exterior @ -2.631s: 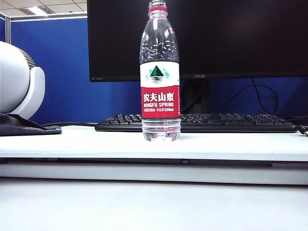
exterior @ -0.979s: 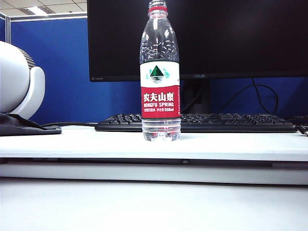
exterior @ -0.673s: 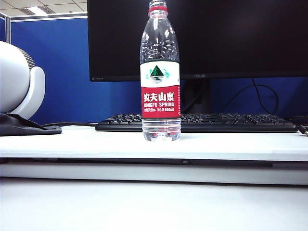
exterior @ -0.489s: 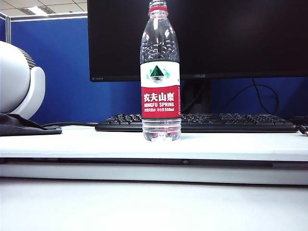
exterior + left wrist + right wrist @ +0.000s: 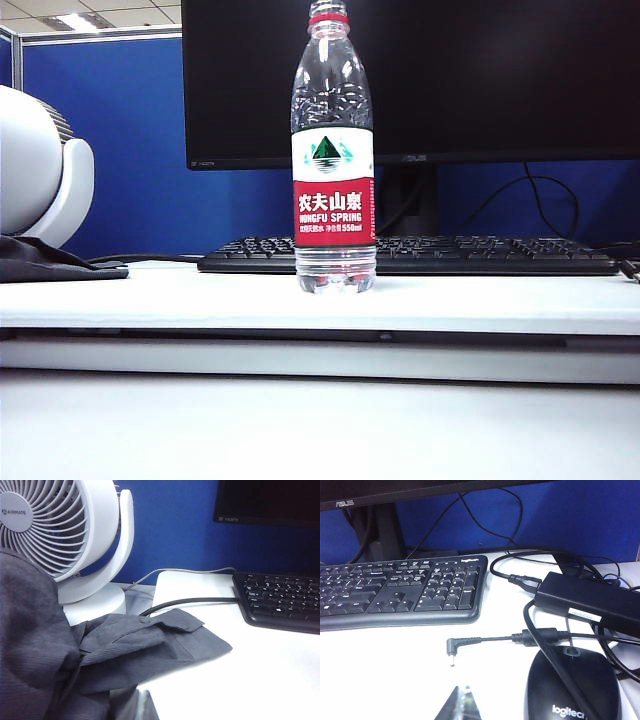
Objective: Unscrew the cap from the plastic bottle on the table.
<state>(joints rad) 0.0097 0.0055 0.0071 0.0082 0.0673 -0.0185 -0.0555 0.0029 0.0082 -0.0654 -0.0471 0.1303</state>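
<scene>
plastic bottle (image 5: 334,160) upright on table (image 5: 180,295), both tools shut, apart

The small red ribbed screw cap (image 5: 328,8) is cropped by the exterior view's upper edge; both grippers show only blurred tips, jaw state unreadable there

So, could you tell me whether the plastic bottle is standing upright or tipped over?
Upright: the plastic bottle stands vertically on the table, its label level and the cap at top.

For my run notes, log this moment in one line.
clear plastic water bottle: upright on white table | red screw cap: on | end effectors: both shut, away from bottle
</scene>
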